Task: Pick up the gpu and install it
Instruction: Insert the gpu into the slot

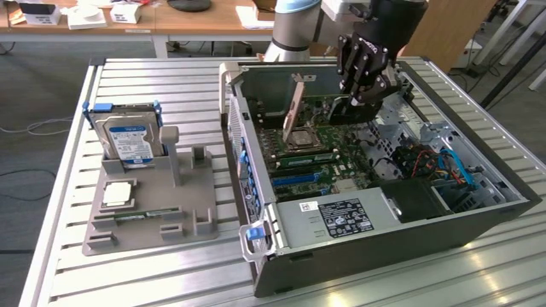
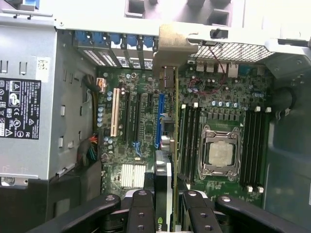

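Note:
The gpu [image 1: 295, 105] is a green card with a black cooler and a metal bracket at one end. It hangs on edge over the motherboard inside the open computer case [image 1: 384, 256]. My gripper [image 1: 346, 114] is shut on the end away from the bracket. In the wrist view the gpu [image 2: 175, 145] is seen edge-on. It runs from between my fingers [image 2: 141, 211] to its bracket [image 2: 176, 46] at the case's slotted rear wall. It lies just beside the blue expansion slot [image 2: 160, 121]. I cannot tell whether its lower edge touches a slot.
On the exterior view's left, a grey fixture [image 1: 153, 211] holds a silver hard drive [image 1: 128, 137], a processor chip [image 1: 119, 192] and a memory stick [image 1: 140, 216]. Inside the case are the power supply [image 1: 337, 217], the processor socket [image 2: 221, 153] and cable bundles [image 1: 444, 166].

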Available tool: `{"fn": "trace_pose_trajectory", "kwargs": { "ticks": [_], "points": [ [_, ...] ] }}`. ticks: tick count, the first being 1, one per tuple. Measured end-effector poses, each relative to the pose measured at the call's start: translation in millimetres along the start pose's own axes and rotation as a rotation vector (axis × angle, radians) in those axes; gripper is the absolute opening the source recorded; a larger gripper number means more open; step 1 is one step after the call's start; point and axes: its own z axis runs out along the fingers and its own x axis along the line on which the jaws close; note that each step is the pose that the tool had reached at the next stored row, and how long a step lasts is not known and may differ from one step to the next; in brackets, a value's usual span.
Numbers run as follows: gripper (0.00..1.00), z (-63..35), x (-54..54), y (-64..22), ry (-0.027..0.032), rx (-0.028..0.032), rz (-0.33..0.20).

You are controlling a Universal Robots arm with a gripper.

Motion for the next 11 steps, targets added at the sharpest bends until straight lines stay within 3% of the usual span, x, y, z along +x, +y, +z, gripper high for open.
{"fn": "trace_pose_trajectory", "kwargs": {
  "ticks": [11],
  "points": [
    [0.27, 18.3, 0.0, 2.0, 0.0006, 0.0009, -0.010]
  ]
}}
